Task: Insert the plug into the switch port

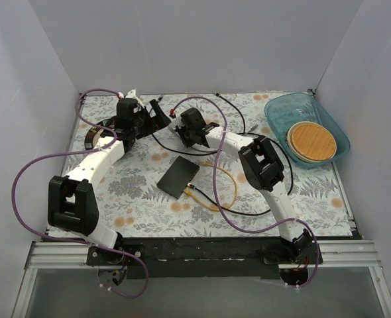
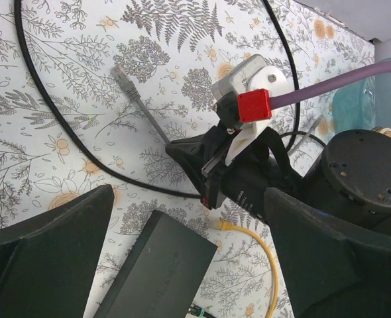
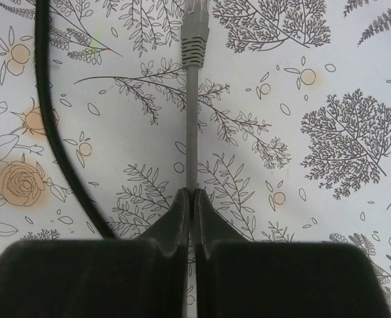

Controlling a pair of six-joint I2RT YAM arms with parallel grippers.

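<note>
Plainly, the plug is a grey one with a ribbed boot. It lies on the floral surface at the top centre of the right wrist view. Its grey cable runs straight down that frame into the right end effector. The two dark fingers there are pressed together on the cable, a little behind the boot. In the left wrist view the same plug sits in the upper left, and its cable slants down to the right into those pinched fingertips.

The switch lies flat near the middle of the top view, turned at a slant. It is below the right end effector and well apart from the plug. In the left wrist view it fills the bottom centre. A cable end lies just beside its lower right corner; whether it is seated in a socket cannot be told. A yellow cable loops on the surface to the right of the switch.

The left end effector has its jaws spread wide and holds nothing. Its fingers fill the lower left and lower right of its own view.

A black cable curves down the left of the right wrist view. A purple cable arcs beside the left arm. At the upper right of the top view, a blue-green tub holds a round tan disc.
</note>
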